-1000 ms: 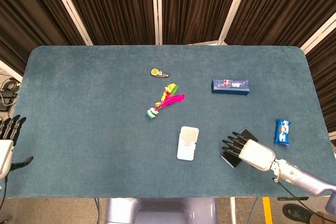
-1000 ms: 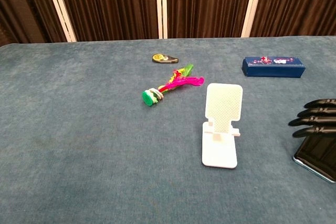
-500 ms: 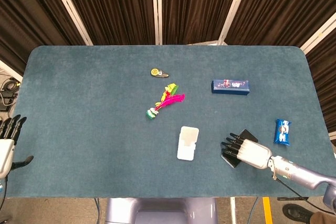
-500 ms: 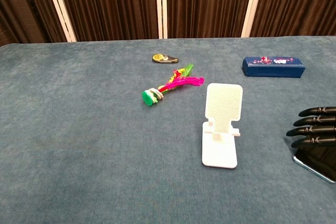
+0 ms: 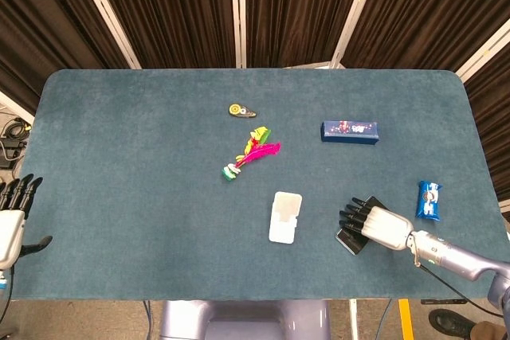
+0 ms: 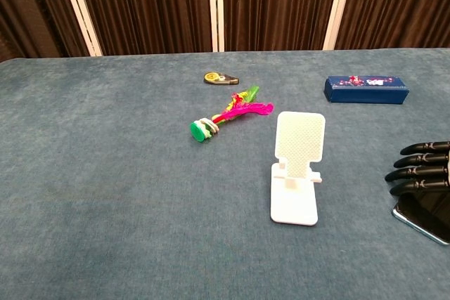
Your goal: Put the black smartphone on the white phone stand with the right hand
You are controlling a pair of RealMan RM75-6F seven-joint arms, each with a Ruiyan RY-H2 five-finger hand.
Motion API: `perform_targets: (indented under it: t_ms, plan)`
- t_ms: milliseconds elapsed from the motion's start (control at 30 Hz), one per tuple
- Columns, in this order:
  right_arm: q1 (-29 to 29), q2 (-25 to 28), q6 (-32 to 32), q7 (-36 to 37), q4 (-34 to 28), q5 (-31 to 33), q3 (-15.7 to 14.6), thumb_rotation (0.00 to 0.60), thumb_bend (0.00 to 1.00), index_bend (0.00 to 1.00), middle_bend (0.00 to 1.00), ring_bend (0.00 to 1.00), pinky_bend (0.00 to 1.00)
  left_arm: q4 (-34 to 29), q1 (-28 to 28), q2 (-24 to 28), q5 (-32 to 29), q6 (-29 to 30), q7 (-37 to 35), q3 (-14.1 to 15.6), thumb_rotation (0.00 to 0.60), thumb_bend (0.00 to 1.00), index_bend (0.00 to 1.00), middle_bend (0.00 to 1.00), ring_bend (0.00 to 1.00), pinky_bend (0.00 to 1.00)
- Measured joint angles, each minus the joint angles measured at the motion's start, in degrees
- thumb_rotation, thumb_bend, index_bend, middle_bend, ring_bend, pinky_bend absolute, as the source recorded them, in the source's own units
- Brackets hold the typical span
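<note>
Our right hand lies flat over the black smartphone, fingers extended, gripping nothing yet, white phone stand just leftward.

White perforated stand, teal table, black smartphone.

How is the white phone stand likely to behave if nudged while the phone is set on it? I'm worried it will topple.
The white phone stand looks like thin plastic, so probably light. Its tall back plate rises over a small flat base, so a push high up may tip it backward. The table is covered in carpet-like fabric, which should curb sliding. The right hand lies over the black smartphone, not yet lifted.
</note>
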Motion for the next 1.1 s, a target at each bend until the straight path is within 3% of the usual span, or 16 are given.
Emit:
perform_targets:
  t_ms: [167,233,500,733,900,1100]
  plan:
    - [-0.16,-1.43,1.58,1.29,3.04,0.14,-0.71,0.600,0.20,0.46,0.45,0.33,0.31,0.08,-0.23,-0.28,-0.34,-0.24,0.51,0.01,0.600,0.00,0.00,0.00,0.00,0.00]
    - [-0.33,-2.10,2.99,1.83,4.73,0.09,-1.00,0.600,0.26,0.50,0.49,0.37,0.36,0.13,-0.27,-0.33,-0.45,-0.27,0.56,0.02,0.600,0.00,0.00,0.00,0.00,0.00]
    - [-1.69,-3.97,10.51,1.77,11.23,0.33,-1.25,0.600,0.30,0.51,0.51,0.40,0.39,0.06,-0.39,-0.31,-0.47,-0.34,0.45,0.13,0.600,0.00,0.00,0.00,0.00,0.00]
    - [-2.73,-3.40,17.74,-4.54,13.34,1.10,0.01,0.600,0.30,0.51,0.51,0.40,0.39,-0.26,-0.31,-0.04,0.06,-0.10,-0.02,0.36,0.600,0.00,0.00,0.00,0.00,0.00]
    - [-2.74,-1.24,22.43,-10.00,12.82,1.43,1.04,0.600,0.30,0.51,0.51,0.40,0.39,-0.50,-0.24,0.25,0.60,0.13,-0.52,0.52,0.600,0.00,0.00,0.00,0.00,0.00]
    - [-1.51,2.65,25.05,-15.07,7.48,1.13,1.70,0.600,0.30,0.51,0.51,0.40,0.39,-0.82,0.06,0.92,1.36,0.73,-1.74,0.71,0.600,0.00,0.00,0.00,0.00,0.00]
